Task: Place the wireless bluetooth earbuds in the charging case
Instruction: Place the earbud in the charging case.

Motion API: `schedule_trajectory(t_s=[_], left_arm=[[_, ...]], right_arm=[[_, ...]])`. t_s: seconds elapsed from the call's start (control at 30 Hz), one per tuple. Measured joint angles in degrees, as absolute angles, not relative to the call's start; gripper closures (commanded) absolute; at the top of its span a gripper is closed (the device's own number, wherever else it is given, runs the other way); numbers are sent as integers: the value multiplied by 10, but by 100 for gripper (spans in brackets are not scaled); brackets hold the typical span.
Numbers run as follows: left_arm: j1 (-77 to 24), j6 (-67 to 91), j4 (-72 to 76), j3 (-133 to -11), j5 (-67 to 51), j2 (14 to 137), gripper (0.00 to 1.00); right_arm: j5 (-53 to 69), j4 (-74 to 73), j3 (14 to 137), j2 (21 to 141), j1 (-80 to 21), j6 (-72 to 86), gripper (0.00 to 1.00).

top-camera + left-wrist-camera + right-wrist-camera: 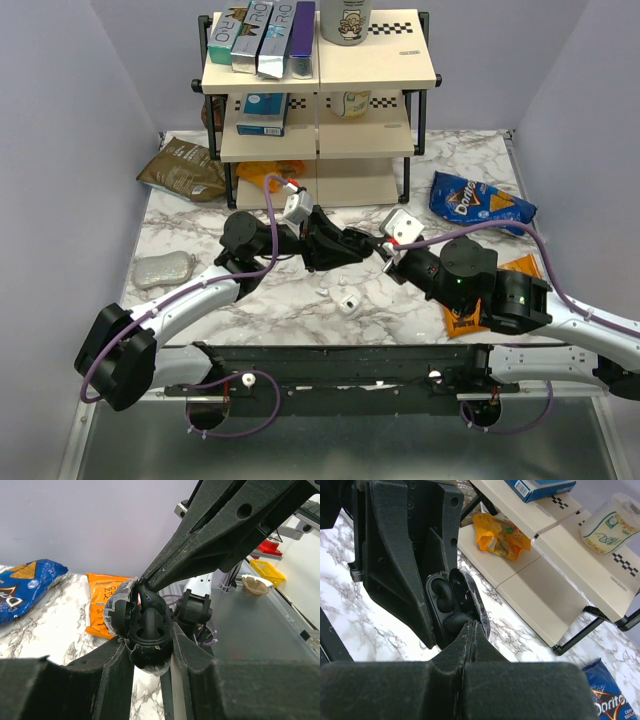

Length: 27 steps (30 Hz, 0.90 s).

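Observation:
My left gripper (149, 642) is shut on the black charging case (147, 630) and holds it above the table with its lid (117, 607) swung open. The case (452, 605) shows two dark sockets in the right wrist view. A rounded black earbud (454, 622) sits in the lower socket, right at the tips of my right gripper (473, 626). That gripper is shut, with nothing between its fingers. The upper socket (440, 587) holds another dark rounded shape, probably the second earbud. From above, both grippers meet at mid-table, left gripper (345, 245) against right gripper (385, 253).
A shelf rack (320, 100) with boxes stands at the back. A blue Doritos bag (480, 205) lies at the right and an orange snack bag (470, 310) under the right arm. A brown bag (185, 170), a grey pouch (163, 268) and small white pieces (350, 303) lie on the marble top.

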<state>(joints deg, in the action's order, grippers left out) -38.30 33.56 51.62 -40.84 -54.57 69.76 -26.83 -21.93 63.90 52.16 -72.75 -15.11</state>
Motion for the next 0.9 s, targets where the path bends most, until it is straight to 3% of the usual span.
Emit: schedule_trajectory(t_s=[0.9], left_arm=[[-383,326,510,-408,-522,695,100]], right_arm=[[-368,-163,610,525,-773,-189,97]])
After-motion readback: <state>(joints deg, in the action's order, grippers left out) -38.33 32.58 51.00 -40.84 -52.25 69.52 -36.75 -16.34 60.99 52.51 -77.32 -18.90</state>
